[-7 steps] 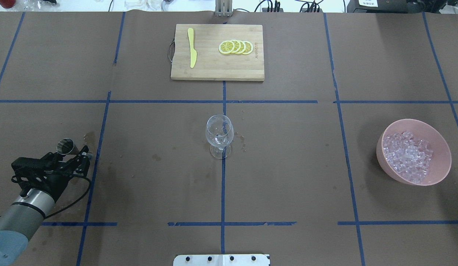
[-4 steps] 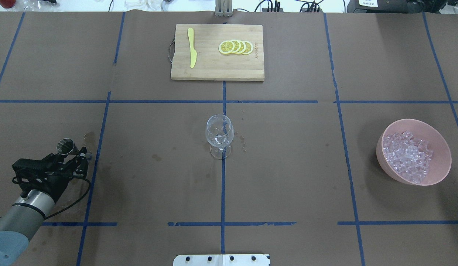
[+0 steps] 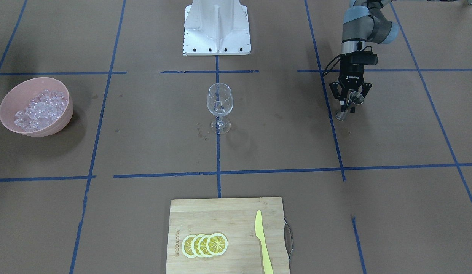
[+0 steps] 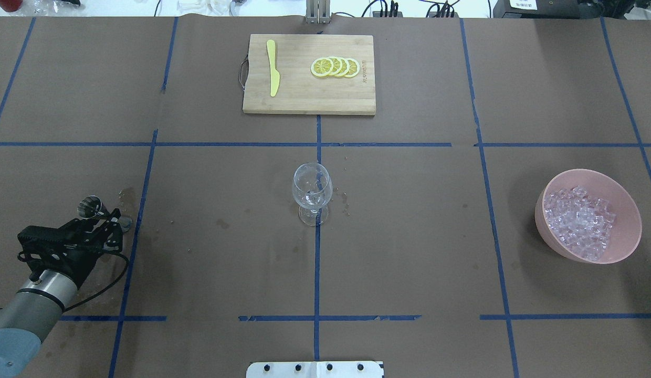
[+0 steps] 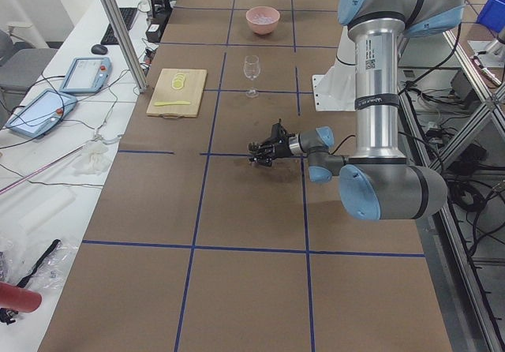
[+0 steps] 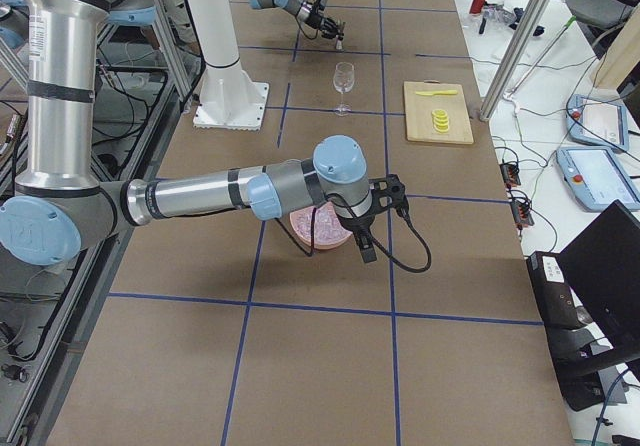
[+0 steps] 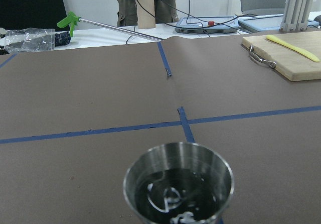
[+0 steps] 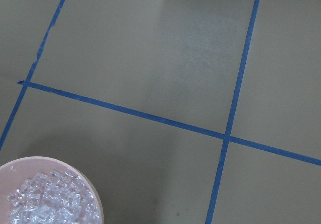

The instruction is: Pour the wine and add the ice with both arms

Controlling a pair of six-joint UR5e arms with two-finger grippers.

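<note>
Shift: left gripper (image 3: 348, 105) and the metal jigger (image 4: 89, 206) it grips have edged slightly toward the left edge of the overhead view; everything else lies as it did
Left gripper: lower left of the overhead view, upper right of the front-facing view; clamped around the jigger's waist; the jigger's lower end is down at the surface (image 4: 409, 236) beside a line of blue tape (image 4: 316, 273), though contact cannot be told; wet glints show inside its cup in the left wrist view
Right gripper (image 6: 366, 251): seen only in the right side view, near the pink bowl (image 4: 541, 215); whether it is open or closed cannot be told
Wine (image 3: 219, 110): faint clear liquid low in the wine glass (image 4: 312, 184); the glass stands upright at frame centre on a tape line
Ice (image 4: 581, 223): heaped in the pink bowl at the right of the overhead view, well apart from the glass
Top centre: cutting board (image 4: 304, 94) carrying overlapped lemon slices (image 4: 336, 67) and a yellow knife (image 4: 273, 68)
</note>
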